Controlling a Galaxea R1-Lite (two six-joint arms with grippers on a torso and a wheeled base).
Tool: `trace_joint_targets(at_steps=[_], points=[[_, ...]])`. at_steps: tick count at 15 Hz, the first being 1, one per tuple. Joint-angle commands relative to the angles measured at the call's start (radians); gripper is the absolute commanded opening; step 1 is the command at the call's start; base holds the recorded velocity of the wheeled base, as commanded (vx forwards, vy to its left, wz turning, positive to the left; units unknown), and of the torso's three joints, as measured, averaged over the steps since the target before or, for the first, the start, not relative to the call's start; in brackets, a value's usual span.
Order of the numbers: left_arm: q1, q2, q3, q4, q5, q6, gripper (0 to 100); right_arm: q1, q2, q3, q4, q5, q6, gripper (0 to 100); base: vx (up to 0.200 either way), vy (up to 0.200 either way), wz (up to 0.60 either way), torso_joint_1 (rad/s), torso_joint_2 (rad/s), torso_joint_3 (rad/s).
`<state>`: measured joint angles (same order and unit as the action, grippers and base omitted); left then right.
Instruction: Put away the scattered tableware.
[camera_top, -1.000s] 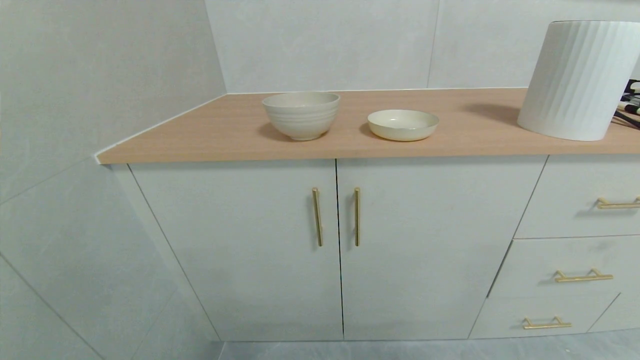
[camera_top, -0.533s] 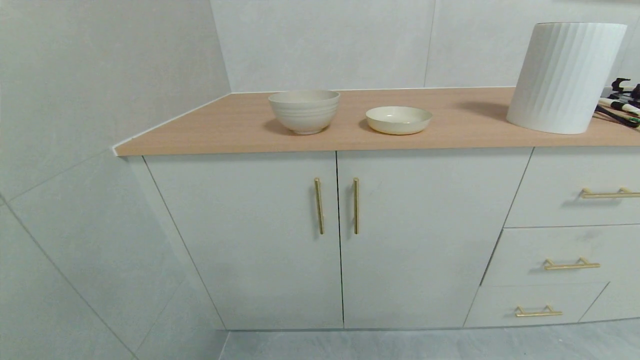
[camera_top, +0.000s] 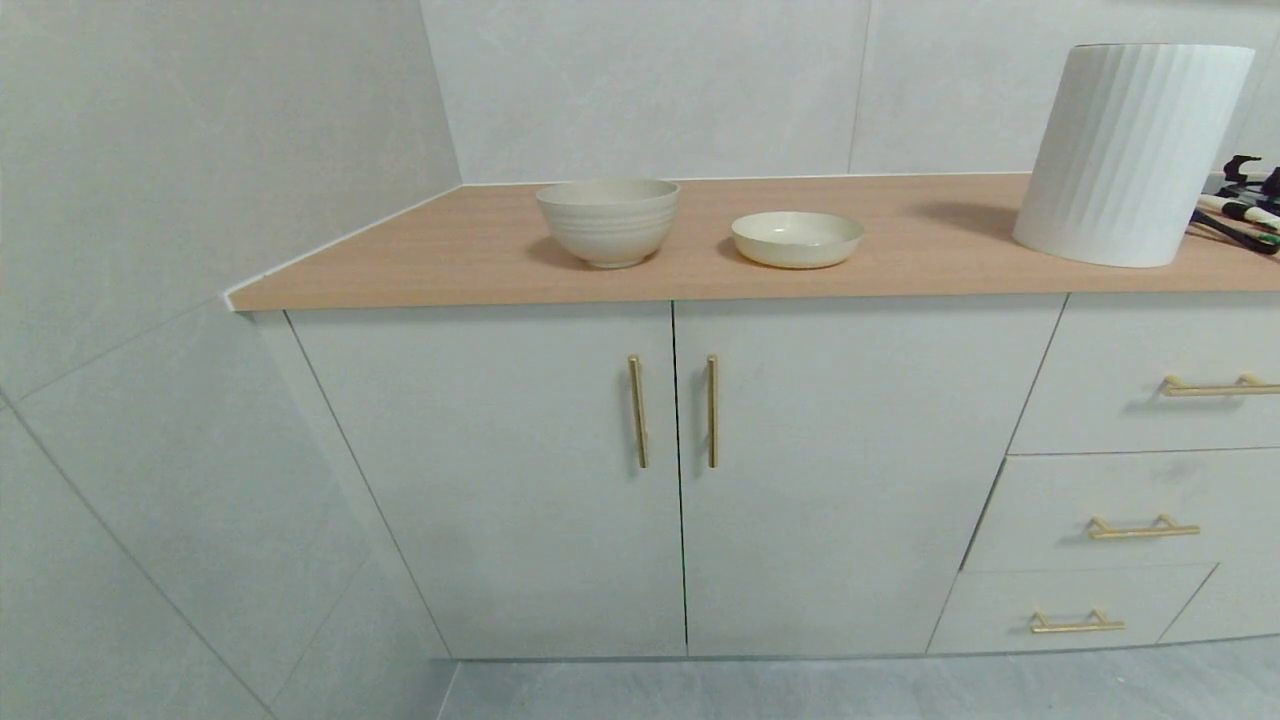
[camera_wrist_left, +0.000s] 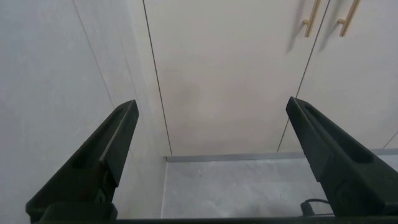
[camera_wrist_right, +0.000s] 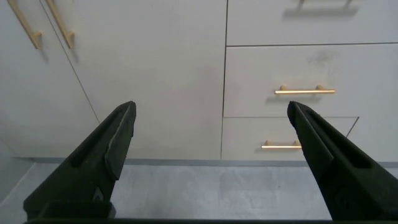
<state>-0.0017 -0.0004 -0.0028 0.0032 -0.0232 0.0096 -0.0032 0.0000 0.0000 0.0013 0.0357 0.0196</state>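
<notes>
A deep ribbed beige bowl (camera_top: 608, 220) and a shallow cream dish (camera_top: 797, 239) sit side by side on the wooden countertop (camera_top: 470, 260), the dish to the right. Below them the two cabinet doors are closed, with gold handles (camera_top: 637, 411) near the centre seam. My left gripper (camera_wrist_left: 211, 112) is open, held low in front of the left cabinet door (camera_wrist_left: 230, 74) near the floor. My right gripper (camera_wrist_right: 211, 112) is open too, low before the right door and the drawers (camera_wrist_right: 305, 81). Nothing is between either pair of fingers.
A tall white ribbed cylinder (camera_top: 1130, 150) stands at the right of the counter, with dark tools (camera_top: 1240, 205) beyond it. A tiled wall (camera_top: 150, 300) closes off the left side. Three drawers with gold handles (camera_top: 1143, 527) are at the right. Grey floor (camera_top: 800, 690) lies below.
The head camera pulled back and shifted between one second ago and half a second ago, so the counter sits smaller and lower-right things moved. Nothing has changed since then.
</notes>
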Motion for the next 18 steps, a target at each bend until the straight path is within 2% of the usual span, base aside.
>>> trace_joint_targets(at_steps=[1, 4, 6, 8, 9, 10, 15, 18], points=[[0.000, 0.000, 0.000, 0.000, 0.000, 0.001, 100, 0.000, 0.002, 0.000, -0.001, 0.000, 0.002, 100, 0.000, 0.000, 0.00, 0.000, 0.00, 0.000], [0.000, 0.000, 0.000, 0.001, 0.000, 0.003, 100, 0.000, 0.000, -0.032, -0.027, 0.016, 0.011, 100, 0.000, 0.000, 0.00, 0.000, 0.00, 0.000], [0.000, 0.000, 0.000, 0.001, 0.000, 0.003, 100, 0.005, 0.031, -0.152, -0.006, 0.151, 0.100, 100, 0.000, 0.000, 0.00, 0.000, 0.00, 0.000], [0.000, 0.000, 0.000, 0.000, 0.000, -0.002, 100, 0.020, 0.138, -0.160, 0.040, 0.300, 0.097, 100, 0.000, 0.000, 0.00, 0.000, 0.00, 0.000], [0.000, 0.000, 0.000, 0.000, 0.000, -0.002, 100, 0.055, 0.264, -0.172, 0.037, 0.437, 0.099, 100, 0.000, 0.000, 0.00, 0.000, 0.00, 0.000], [0.000, 0.000, 0.000, 0.000, 0.000, -0.002, 100, 0.071, 0.336, -0.186, 0.034, 0.477, 0.099, 100, 0.000, 0.000, 0.00, 0.000, 0.00, 0.000], [0.000, 0.000, 0.000, 0.000, 0.000, -0.002, 100, 0.302, 0.977, -0.514, -0.015, 0.483, 0.092, 100, 0.000, 0.000, 0.00, 0.000, 0.00, 0.000], [0.000, 0.000, 0.000, 0.000, 0.000, -0.002, 100, 0.373, 1.296, -0.607, -0.247, 0.480, 0.097, 100, 0.000, 0.000, 0.00, 0.000, 0.00, 0.000]])
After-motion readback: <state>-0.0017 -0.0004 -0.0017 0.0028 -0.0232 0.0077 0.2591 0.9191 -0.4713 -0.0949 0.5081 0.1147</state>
